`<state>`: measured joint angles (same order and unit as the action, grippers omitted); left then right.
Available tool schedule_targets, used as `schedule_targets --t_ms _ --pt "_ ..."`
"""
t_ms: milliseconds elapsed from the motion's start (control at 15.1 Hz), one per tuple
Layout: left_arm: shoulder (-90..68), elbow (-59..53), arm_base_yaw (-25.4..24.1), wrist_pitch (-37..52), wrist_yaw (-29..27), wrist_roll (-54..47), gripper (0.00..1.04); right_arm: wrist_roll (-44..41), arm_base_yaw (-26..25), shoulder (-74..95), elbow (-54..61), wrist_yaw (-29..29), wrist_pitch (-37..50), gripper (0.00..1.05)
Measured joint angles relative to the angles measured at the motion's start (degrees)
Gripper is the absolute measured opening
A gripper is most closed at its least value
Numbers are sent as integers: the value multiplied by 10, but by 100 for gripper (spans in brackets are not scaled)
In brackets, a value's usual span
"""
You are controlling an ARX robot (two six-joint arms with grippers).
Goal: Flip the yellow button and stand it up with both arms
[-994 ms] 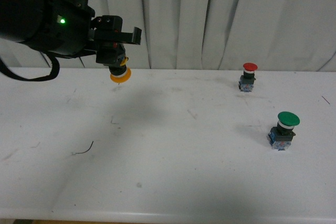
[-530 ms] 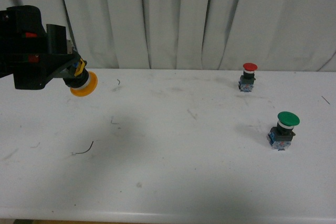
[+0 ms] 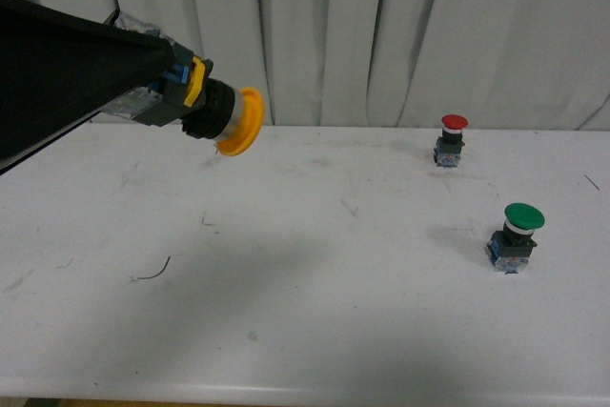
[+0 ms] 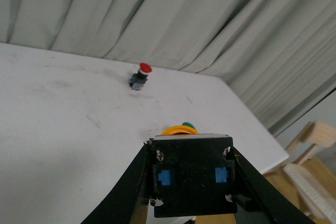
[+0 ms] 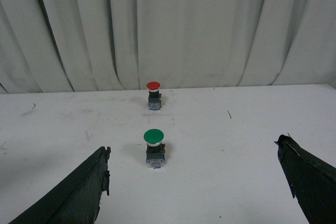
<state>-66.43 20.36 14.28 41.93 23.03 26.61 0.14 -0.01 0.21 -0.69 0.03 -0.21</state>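
While the yellow button (image 3: 221, 113) was held aloft in the left gripper (image 4: 190, 161), well clear of the table (image 3: 305, 331), a drop was judged the chief hazard. The left jaws were seen clamped on the base block alone. The cap was pointed sideways toward the robot's right and tilted slightly down. The weight was thus hung outboard of the grip, so a swivel or slip was thought possible if the arm were swung sharply.

The right gripper (image 5: 193, 149) was noted spread wide and empty; it was not shown in the front view. The handover was judged not yet begun. If the left were let go before the right had closed on cap or collar, the button would be expected to fall and roll on its round cap. A crooked second grasp could leave it leaning when set down, base not flat.

Farther out, the green button (image 3: 518, 234) was recorded upright on the right side of the table. Beyond it the red button (image 3: 453, 138) was recorded upright near the far edge. Either could be toppled by the right arm crossing toward the left. Behind all, a pale curtain (image 3: 381, 35) was noted; no hazard was seen there.
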Motion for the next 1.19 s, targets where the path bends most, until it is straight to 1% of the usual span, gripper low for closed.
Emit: schedule_targets --t_ms 133,265,331,464,530,729,862,1193 --pt "-60 -26 -12 151 49 81 36 0 0 0 0 0 0 98" --pt "-120 -33 -21 292 73 138 36 0 0 0 0 0 0 98" --pt "-143 -33 -26 319 77 164 36 0 0 0 0 0 0 98" --pt "-172 -33 -24 312 76 200 36 0 0 0 0 0 0 98" --pt "-167 -33 -14 316 75 207 36 0 0 0 0 0 0 98" --pt "-154 -33 17 316 73 210 36 0 0 0 0 0 0 98" --pt "-155 -33 26 316 61 210 36 0 0 0 0 0 0 98" --pt "-150 -31 35 316 58 210 36 0 0 0 0 0 0 98"
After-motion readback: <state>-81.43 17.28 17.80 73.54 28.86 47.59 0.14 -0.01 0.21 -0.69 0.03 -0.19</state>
